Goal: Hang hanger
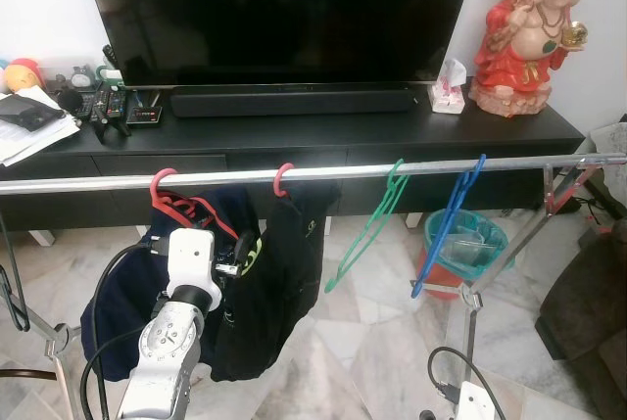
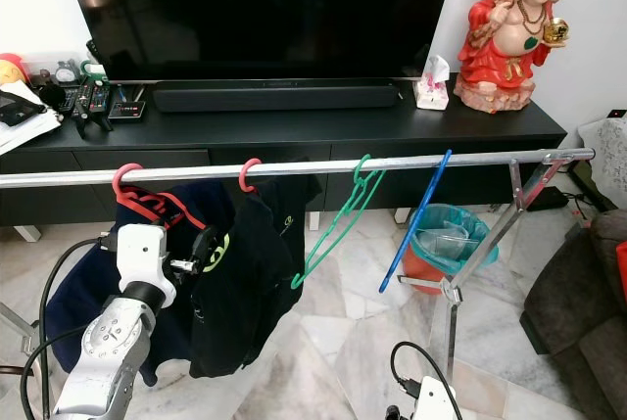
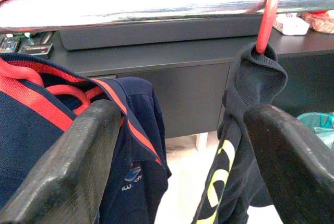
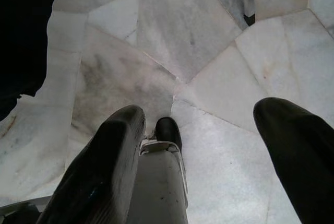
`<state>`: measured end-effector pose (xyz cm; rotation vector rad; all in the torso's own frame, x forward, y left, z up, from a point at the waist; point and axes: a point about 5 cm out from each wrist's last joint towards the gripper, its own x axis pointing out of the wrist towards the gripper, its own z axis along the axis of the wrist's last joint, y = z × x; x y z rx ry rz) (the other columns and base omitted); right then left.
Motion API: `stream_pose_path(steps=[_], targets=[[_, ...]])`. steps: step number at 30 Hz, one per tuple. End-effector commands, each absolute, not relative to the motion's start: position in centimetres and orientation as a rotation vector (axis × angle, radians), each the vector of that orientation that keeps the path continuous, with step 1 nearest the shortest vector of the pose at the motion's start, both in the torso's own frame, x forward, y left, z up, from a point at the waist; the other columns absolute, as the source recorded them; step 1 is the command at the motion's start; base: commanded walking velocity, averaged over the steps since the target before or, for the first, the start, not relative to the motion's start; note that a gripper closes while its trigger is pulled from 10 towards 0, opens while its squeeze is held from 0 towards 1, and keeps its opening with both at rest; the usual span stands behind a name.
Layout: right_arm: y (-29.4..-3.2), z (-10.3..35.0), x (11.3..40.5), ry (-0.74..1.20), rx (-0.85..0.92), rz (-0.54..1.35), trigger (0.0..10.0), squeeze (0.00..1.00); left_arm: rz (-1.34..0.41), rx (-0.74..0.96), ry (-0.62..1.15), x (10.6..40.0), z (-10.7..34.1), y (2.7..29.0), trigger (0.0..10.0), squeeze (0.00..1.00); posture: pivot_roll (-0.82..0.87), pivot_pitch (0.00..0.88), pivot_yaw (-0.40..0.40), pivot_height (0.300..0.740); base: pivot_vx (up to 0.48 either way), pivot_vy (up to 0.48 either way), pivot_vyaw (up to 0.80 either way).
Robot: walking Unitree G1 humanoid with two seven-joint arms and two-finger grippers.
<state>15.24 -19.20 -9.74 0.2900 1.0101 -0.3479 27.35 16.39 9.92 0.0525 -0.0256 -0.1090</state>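
Left eye view: we see a silver rail running across the middle of the frame, carrying four hangers. From left: a red hanger with a navy, red-trimmed garment, a pink-hooked hanger with a black garment, then a bare green hanger and a bare blue hanger to the right of centre. All four hooks sit over the rail, so we judge the hanging step essentially done.

Left gripper is raised at lower left of the frame, between the two clothed hangers and just below the rail. In the left wrist view its fingers are spread apart with nothing between them; the navy cloth lies close behind one finger, the black cloth behind the other.

Right gripper hangs low, pointing at the marble floor; its fingers are spread and empty.

Risks, as we judge them:
- Left fingers could snag either garment on withdrawal and drag a hanger along or off the rail.
- A bump to the rail could swing the tilted green and blue hangers; they are light and could slip off.
- Arm cable near the navy garment could catch.
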Motion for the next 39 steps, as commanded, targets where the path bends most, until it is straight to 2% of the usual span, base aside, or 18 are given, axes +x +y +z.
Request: stream_pose_path(steps=[1, 8, 39], targets=[[-19.29, -9.70, 15.31, 1.004, 0.292, -0.352, 10.0, 0.00, -0.110, 0.038, -0.025, 27.54, 10.07, 16.27, 10.0, 0.00, 0.24, 0.000, -0.049, 0.736, 0.000, 0.000, 0.00], [-19.31, -9.69, 15.32, 1.002, 0.292, -0.352, 10.0, 0.00, -0.108, 0.036, -0.023, 27.55, 10.04, 16.25, 10.0, 0.00, 0.23, 0.000, -0.047, 0.736, 0.000, 0.000, 0.00], [-19.27, -9.70, 15.31, 1.004, 0.291, -0.347, 10.0, 0.00, -0.116, 0.049, -0.025, 27.49, 10.04, 16.14, 10.0, 0.00, 0.23, 0.000, -0.047, 0.736, 0.000, 0.205, 0.00]])
